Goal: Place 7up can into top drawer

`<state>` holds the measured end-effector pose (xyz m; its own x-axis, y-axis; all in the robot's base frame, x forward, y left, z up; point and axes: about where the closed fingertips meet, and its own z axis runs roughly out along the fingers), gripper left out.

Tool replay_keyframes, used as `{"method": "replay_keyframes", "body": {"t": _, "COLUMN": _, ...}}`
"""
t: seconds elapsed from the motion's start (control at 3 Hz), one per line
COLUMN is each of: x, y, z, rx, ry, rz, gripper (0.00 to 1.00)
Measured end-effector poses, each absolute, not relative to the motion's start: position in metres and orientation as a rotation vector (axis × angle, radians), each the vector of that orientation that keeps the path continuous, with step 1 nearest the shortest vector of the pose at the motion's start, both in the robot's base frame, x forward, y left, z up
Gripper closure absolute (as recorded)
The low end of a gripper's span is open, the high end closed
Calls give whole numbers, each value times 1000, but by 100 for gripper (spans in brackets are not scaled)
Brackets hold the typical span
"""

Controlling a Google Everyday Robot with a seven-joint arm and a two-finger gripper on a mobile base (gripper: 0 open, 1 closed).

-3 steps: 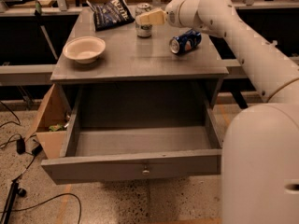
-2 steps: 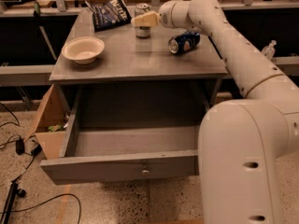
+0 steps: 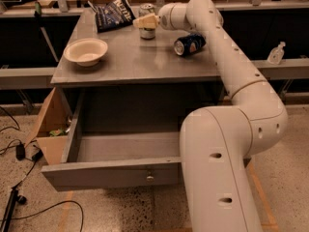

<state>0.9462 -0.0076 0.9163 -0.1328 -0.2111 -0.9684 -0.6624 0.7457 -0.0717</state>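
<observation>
Cream-coloured gripper (image 3: pixel 145 21) sits against the upright silver-white 7up can (image 3: pixel 147 33) at top centre, possibly clasping it, I cannot tell, while the wide grey top drawer (image 3: pixel 111 175) gapes open below.

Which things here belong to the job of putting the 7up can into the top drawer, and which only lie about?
For the job:
7up can, upright at the back of the tabletop
gripper, right at the can
top drawer, open

Lying about:
blue can, on its side
white bowl
chip bag
cardboard box
</observation>
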Motion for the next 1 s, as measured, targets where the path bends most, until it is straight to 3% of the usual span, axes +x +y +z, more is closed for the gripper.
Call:
{"method": "replay_keyframes", "body": {"t": 0.67, "x": 950, "y": 14, "z": 925, "rx": -771, "ry": 1625, "rz": 482, "gripper": 64}}
{"method": "replay_keyframes", "body": {"t": 1.0, "x": 938, "y": 0, "z": 946, "rx": -783, "ry": 1576, "rz": 506, "gripper": 87}}
